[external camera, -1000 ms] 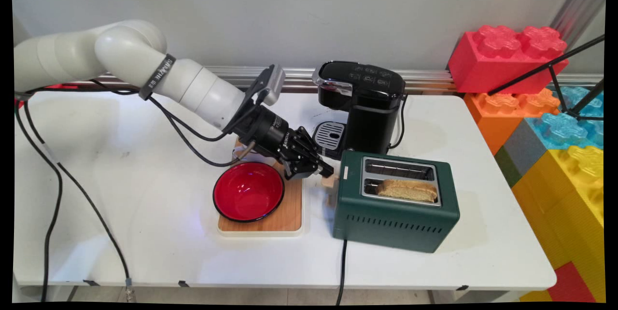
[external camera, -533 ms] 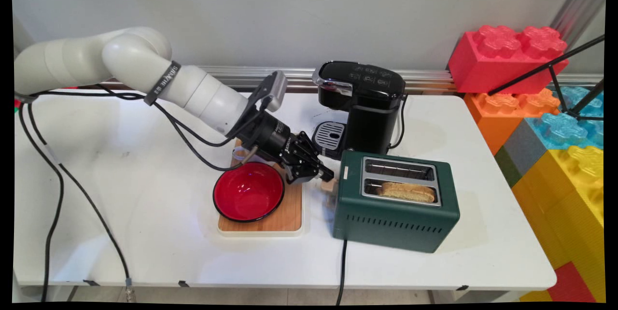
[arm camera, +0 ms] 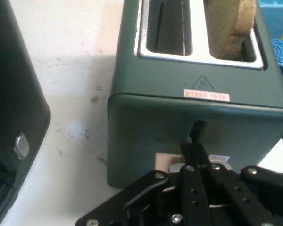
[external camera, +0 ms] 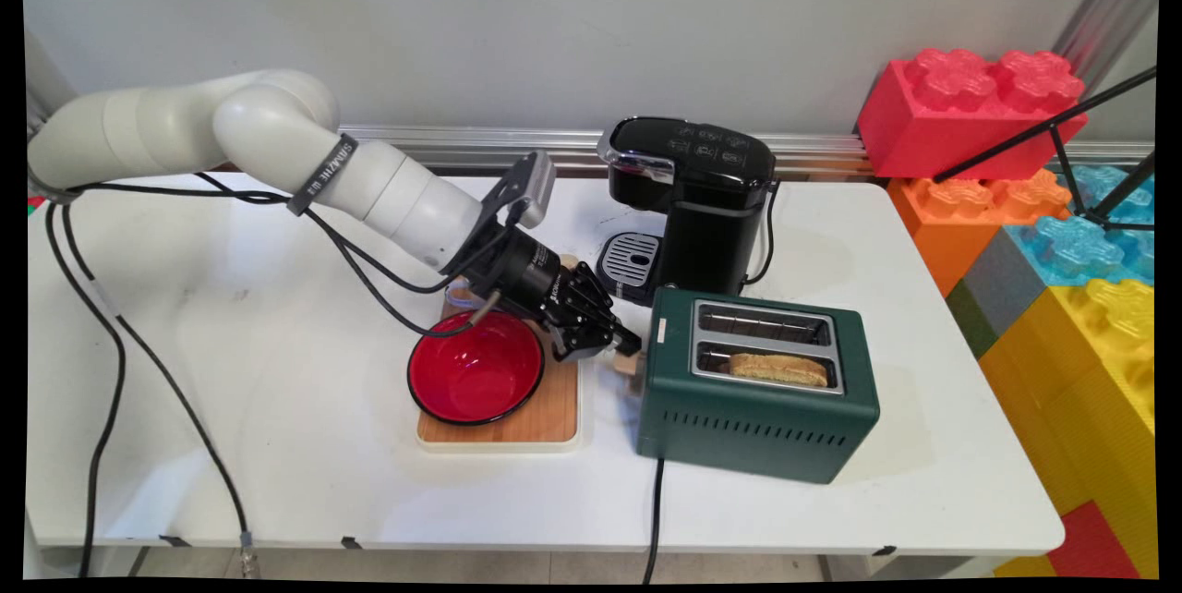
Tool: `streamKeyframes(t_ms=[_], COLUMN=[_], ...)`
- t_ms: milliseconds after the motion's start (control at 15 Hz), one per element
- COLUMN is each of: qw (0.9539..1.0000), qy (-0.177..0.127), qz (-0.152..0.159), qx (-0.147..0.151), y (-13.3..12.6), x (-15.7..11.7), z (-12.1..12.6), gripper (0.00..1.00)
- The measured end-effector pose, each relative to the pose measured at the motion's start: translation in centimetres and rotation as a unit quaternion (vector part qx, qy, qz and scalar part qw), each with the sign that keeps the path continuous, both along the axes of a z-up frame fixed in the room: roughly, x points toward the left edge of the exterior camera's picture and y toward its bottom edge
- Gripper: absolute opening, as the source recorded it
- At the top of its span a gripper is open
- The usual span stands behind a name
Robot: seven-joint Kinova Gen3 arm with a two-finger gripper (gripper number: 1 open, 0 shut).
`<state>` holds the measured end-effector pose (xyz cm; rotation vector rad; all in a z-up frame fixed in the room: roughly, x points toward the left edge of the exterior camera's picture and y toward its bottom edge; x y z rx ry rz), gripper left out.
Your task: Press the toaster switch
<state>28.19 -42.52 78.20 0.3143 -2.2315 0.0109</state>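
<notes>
white table (external camera: 277,408), one green toaster (external camera: 757,427) with one bread slice (external camera: 778,369), one red bowl (external camera: 476,369), pincer (external camera: 623,350) closed at its lever (external camera: 630,362)

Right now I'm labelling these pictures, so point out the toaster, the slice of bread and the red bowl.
toaster (external camera: 755,422): main view, green front wall with vents.
slice of bread (external camera: 778,369): main view, crust showing in the near slot.
red bowl (external camera: 475,369): main view, inner bottom.

Gripper (arm camera: 198,141) fingertips sit over the toaster (external camera: 757,408) lever (external camera: 631,362), mostly hiding it. Bread (arm camera: 236,28) top cut off in hand view. Coffee maker (arm camera: 9,117) only partly in frame.
</notes>
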Motion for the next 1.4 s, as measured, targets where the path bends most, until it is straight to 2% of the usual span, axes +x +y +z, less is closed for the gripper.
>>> streamKeyframes(t_ms=[1400], qw=[1.0], qy=[-0.006], qz=[0.004], qx=[0.004], y=[0.0], x=[-0.1], z=[-2.7], gripper=[0.0])
